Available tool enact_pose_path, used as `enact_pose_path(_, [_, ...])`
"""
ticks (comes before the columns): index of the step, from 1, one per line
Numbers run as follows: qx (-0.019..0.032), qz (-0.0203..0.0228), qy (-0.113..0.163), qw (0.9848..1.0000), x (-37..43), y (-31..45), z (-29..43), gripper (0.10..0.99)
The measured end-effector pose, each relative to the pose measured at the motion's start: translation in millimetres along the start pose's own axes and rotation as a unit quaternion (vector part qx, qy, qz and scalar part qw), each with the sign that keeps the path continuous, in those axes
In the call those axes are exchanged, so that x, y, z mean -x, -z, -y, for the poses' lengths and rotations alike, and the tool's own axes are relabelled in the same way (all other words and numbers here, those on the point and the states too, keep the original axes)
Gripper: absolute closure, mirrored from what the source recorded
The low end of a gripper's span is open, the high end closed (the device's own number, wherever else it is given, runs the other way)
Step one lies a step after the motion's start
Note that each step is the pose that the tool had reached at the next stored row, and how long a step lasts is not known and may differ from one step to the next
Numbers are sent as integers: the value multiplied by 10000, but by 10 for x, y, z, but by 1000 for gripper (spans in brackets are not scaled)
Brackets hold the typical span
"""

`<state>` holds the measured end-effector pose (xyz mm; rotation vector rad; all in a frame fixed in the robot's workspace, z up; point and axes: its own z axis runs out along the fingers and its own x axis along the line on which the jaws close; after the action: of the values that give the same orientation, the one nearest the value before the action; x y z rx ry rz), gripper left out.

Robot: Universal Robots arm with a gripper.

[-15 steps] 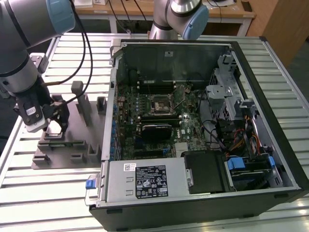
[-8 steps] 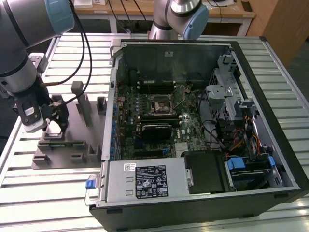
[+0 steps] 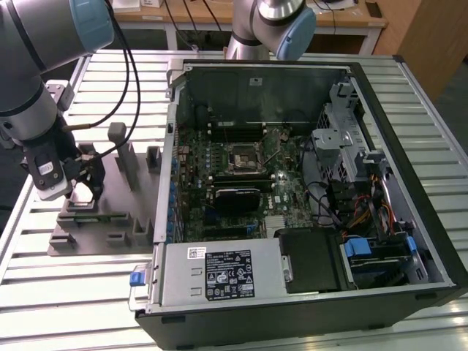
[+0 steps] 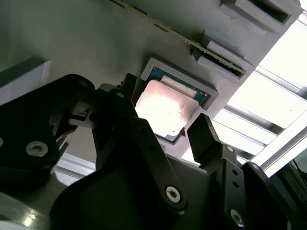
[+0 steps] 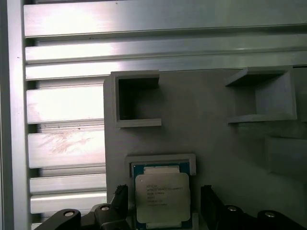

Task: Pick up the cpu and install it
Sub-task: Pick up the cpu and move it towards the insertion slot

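- One arm (image 3: 29,88) in the exterior view reaches down at that view's left, with its claw (image 3: 86,183) low over a grey tray (image 3: 95,238) on the slatted surface (image 3: 44,292).
- Toward that view's right, just beside the tray, lies an open case (image 3: 420,197). Its socket (image 3: 241,157) sits mid-board, well apart from the claw.
- A white sticker (image 3: 228,272) on the case's near metal box carries print too small to read.
- In the second wrist view the claw (image 4: 165,101) is released, its two black fingers (image 4: 139,139) standing apart on either side of the cpu (image 4: 165,108).
- The cpu lies flat, metal top up, in a raised-rim pocket (image 4: 211,96) of the tray.
- In the first wrist view the cpu (image 5: 161,196) sits in that pocket (image 5: 160,159), its edges square with the rim.
- The claw (image 5: 164,194) straddles it there. Each of the fingers (image 5: 209,201) stands off the chip with a strip of tray between, so neither touches.
- Several lines of print cross the cpu's top, running from one finger toward the other; they are too fine to read.
- The chip looks near square, so no long axis can be told.
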<state>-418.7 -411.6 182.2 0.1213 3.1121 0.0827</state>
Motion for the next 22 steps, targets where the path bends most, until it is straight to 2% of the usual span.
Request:
enact_pose_path(8, [-1,-1,0,10000,2,1,0,396])
enact_pose_path(9, [-1,-1,0,10000,2,1,0,459])
enact_pose_path(10, [-1,-2,0,10000,2,1,0,459])
enact_pose_path(11, [-1,-2,0,10000,2,1,0,541])
enact_pose_path(22, [0,0,0,10000,5,5,-1,541])
